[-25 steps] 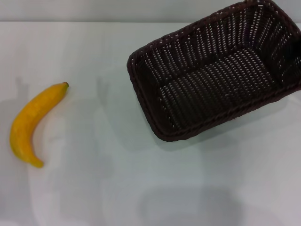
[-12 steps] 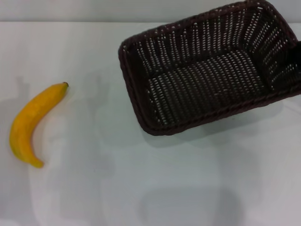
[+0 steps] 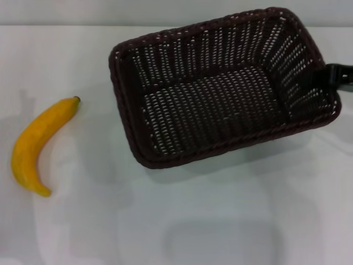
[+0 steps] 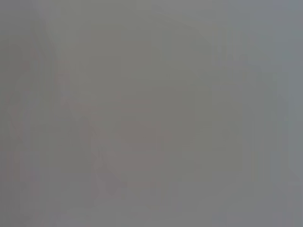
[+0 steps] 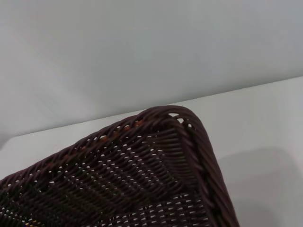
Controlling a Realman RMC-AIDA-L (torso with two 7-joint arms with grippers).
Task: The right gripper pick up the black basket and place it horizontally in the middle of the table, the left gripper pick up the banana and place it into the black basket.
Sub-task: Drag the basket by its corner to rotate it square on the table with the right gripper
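The black basket (image 3: 205, 51) is tilted slightly, long side roughly left to right, over the back right of the white table (image 3: 220, 221). My right gripper (image 3: 331, 76) reaches in from the right edge and grips the basket's right end rim. The right wrist view shows a rounded corner of the black basket (image 5: 142, 161) close up against the table and wall. At the left of the table the yellow banana (image 3: 33, 144) lies curved, its stem end pointing to the back. My left gripper is out of view; its wrist view shows only plain grey.
A pale grey wall (image 3: 110, 11) runs along the table's back edge. Faint reflections show on the glossy tabletop in front of the basket.
The basket has moved left toward the table's middle and turned closer to horizontal, carried by my right gripper, which now shows at the right edge. The banana has not moved.
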